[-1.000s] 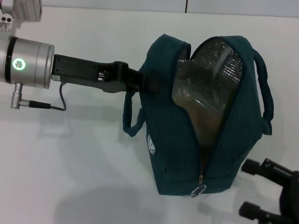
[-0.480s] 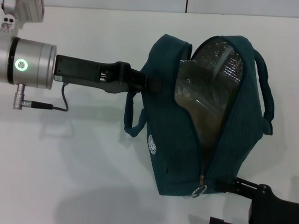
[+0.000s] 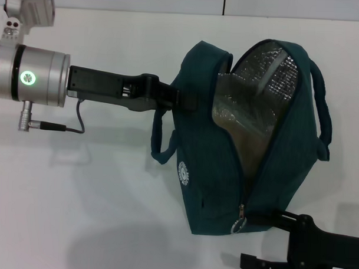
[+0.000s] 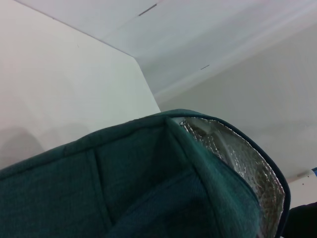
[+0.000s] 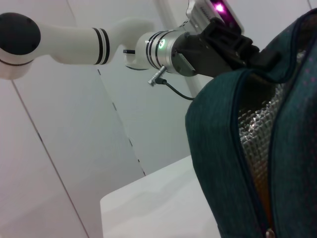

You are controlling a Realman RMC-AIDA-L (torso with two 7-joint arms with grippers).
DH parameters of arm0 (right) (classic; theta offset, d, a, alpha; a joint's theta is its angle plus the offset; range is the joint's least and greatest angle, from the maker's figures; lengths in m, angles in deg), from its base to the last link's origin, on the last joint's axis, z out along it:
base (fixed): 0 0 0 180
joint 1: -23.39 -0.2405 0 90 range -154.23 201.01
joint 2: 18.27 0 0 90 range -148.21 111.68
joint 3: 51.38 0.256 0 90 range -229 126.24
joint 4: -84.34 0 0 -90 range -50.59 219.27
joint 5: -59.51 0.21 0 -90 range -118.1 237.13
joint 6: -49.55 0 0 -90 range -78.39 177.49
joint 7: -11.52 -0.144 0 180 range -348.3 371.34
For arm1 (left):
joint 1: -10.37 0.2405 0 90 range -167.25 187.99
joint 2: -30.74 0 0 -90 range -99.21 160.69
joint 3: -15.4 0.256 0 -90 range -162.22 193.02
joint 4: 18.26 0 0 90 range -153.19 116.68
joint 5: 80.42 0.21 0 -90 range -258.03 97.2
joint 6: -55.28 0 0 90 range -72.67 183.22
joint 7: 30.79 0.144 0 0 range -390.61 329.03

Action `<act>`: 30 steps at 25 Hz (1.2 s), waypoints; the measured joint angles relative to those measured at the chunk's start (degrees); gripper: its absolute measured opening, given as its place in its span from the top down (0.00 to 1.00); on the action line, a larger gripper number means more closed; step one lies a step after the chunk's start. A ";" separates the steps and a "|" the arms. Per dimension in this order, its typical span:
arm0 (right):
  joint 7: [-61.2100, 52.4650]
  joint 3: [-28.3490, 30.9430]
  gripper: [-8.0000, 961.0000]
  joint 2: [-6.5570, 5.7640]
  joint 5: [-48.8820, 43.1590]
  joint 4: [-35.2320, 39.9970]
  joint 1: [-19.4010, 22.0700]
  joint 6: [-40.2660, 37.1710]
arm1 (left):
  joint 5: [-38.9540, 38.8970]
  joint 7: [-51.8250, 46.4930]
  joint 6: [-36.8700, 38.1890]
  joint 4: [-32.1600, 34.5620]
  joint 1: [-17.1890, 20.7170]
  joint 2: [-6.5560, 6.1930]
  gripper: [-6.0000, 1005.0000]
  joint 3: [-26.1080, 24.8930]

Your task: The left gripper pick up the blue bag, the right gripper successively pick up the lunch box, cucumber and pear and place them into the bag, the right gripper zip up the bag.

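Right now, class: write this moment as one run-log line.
left gripper: shut on blue bag, held up | right gripper: open, upper finger at zipper pull | zip: still open

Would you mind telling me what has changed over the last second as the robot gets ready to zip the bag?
The right gripper has moved in from the lower right until one finger reaches the ring zipper pull at the blue bag's lower end. The bag has shifted only slightly. The left gripper still holds the bag up, mouth open, zipper not yet drawn.
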 joint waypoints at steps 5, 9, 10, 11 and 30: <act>-0.54 -0.96 0.11 0.20 0.30 0.22 -1.52 0.40 | -0.11 0.13 -0.09 0.01 -0.10 0.12 0.95 -0.06; -0.96 -2.46 0.12 0.19 2.13 0.10 -1.77 1.20 | -0.83 0.30 -0.17 -0.01 0.06 0.12 0.95 0.01; -1.03 -2.50 0.12 0.16 2.50 0.01 -1.68 1.42 | -0.88 0.36 -0.18 -0.03 0.14 0.12 0.95 -0.01; -1.06 -2.50 0.12 0.13 2.64 -0.03 -1.64 1.49 | -0.88 0.38 -0.19 -0.03 0.18 0.11 0.95 -0.05; -1.35 -11.56 0.15 0.09 8.71 1.38 -3.44 4.36 | -1.40 0.80 -0.27 -0.08 0.22 -0.08 0.95 -0.26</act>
